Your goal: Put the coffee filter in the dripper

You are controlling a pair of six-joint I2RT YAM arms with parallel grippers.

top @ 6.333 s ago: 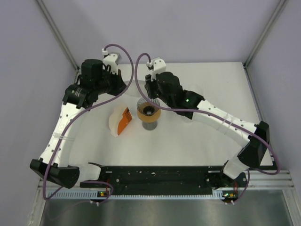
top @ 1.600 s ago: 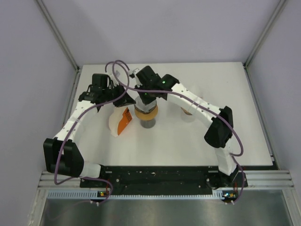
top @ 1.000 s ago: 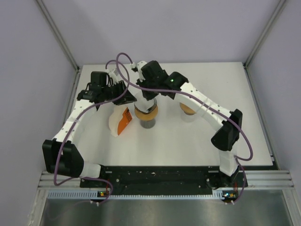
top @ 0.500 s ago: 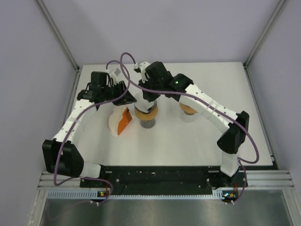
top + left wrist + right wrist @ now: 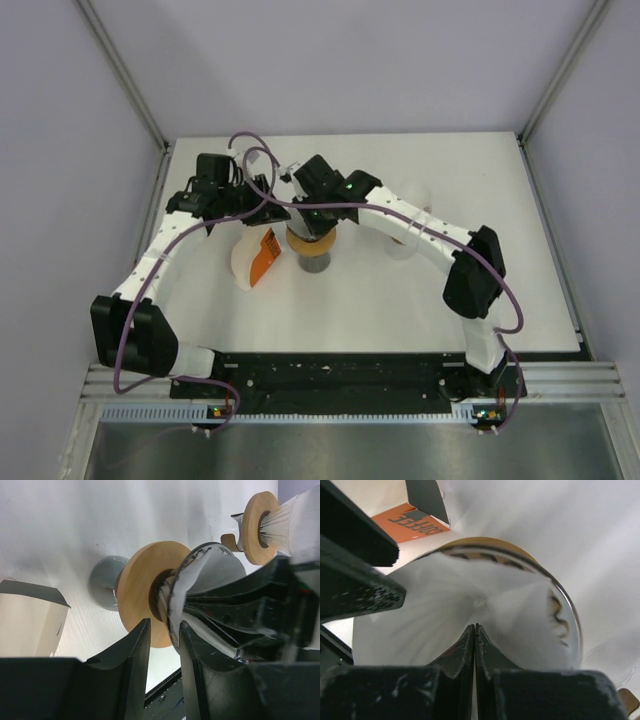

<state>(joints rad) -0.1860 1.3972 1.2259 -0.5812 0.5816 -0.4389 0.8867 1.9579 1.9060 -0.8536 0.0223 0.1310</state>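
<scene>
The glass dripper [image 5: 312,240] with a wooden collar [image 5: 140,580] stands on a grey cup [image 5: 102,582] at mid table. The white coffee filter [image 5: 445,610] lies inside the glass cone [image 5: 570,620]. My right gripper [image 5: 475,626] is shut, and its tips press down into the middle of the filter. It sits right over the dripper in the top view [image 5: 318,212]. My left gripper [image 5: 165,625] is open at the dripper's left side [image 5: 272,205], with the glass rim standing between its fingers against the right one.
An orange and white filter packet [image 5: 258,258] lies left of the dripper and shows in the right wrist view [image 5: 415,517]. A second dripper with a wooden collar and white filter [image 5: 260,525] lies to the right [image 5: 403,238], partly under the right arm.
The right gripper has come down over the dripper and its elbow has swung back left. The left gripper has stayed at the dripper's left side.
</scene>
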